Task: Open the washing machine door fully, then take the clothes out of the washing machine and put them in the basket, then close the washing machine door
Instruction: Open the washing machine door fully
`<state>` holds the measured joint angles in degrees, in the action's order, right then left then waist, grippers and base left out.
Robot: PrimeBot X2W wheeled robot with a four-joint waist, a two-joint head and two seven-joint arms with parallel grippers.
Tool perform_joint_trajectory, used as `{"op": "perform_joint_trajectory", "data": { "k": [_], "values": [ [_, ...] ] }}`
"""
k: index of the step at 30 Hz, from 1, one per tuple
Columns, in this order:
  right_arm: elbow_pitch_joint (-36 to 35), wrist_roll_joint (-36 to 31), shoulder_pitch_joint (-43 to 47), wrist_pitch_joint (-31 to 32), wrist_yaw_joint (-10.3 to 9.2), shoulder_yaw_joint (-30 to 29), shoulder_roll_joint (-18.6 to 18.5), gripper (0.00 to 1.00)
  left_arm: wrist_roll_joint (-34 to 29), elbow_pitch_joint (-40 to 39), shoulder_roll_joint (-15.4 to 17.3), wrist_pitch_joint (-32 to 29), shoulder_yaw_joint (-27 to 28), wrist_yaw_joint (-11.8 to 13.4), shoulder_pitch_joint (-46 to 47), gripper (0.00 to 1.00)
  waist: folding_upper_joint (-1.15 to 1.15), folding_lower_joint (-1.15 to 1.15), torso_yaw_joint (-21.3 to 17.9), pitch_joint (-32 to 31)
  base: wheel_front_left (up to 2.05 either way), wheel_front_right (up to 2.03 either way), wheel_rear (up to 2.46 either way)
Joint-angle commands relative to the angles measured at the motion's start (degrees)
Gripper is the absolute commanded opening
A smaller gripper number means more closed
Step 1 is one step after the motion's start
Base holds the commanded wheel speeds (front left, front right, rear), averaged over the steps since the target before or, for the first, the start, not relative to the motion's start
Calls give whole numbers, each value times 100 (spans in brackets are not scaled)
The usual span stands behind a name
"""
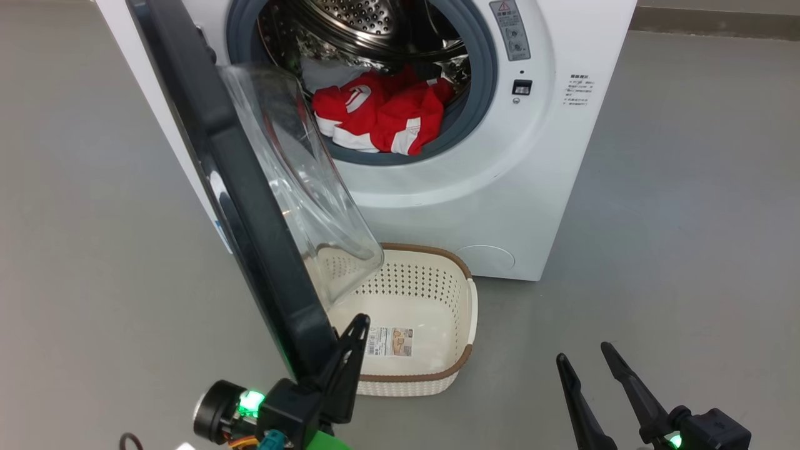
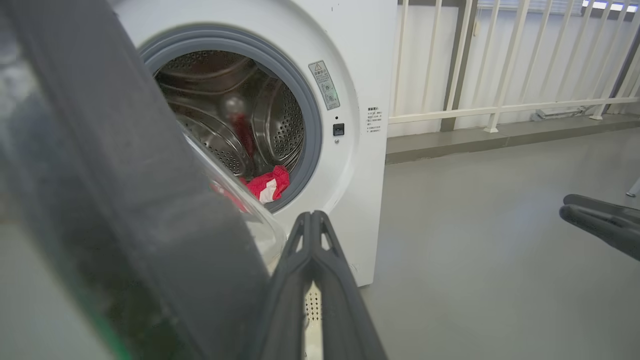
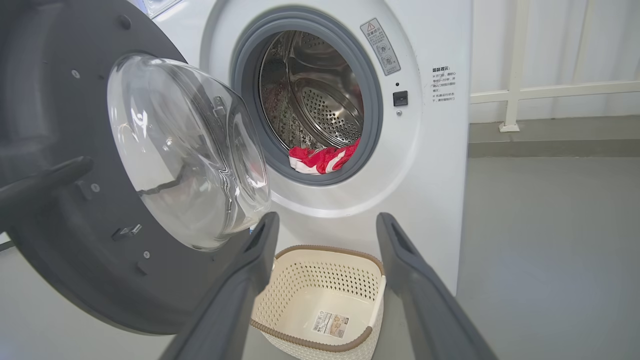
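The white washing machine stands ahead with its door swung out toward me, its glass bowl facing the drum. Red clothes with white panels lie at the drum's front lip. The cream basket sits on the floor below the opening, with a paper label on its bottom and partly under the door. My left gripper is shut, its fingers resting against the inner side of the door's lower black rim. My right gripper hangs open and holds nothing, low at the right of the basket.
Grey floor stretches wide to the right of the machine. A white railing and a low kerb run behind it on the right. The door's black rim crosses the space between my left arm and the drum.
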<state>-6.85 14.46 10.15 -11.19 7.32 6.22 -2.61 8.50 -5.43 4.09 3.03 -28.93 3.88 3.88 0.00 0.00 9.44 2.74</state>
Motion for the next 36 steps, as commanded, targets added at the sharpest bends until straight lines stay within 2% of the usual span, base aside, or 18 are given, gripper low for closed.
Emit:
{"op": "perform_joint_trajectory", "data": {
  "k": [1, 24, 36],
  "values": [
    [-181, 40, -250, -18, 17, 145, -27, 100, 32, -116, 39, 10, 218, 54, 205, 0, 0, 0, 11, -3, 0, 0, 0],
    [-261, 112, -55, 0, 17, 236, -27, 100, 153, -203, 284, -59, 508, 377, -80, 0, 0, 0, 743, -225, 0, 0, 0],
    [-302, 117, -4, 40, 17, 259, -27, 100, 222, -259, 452, -43, 805, 617, -243, 0, 0, 0, 953, -258, 0, 0, 0]
  ]
}}
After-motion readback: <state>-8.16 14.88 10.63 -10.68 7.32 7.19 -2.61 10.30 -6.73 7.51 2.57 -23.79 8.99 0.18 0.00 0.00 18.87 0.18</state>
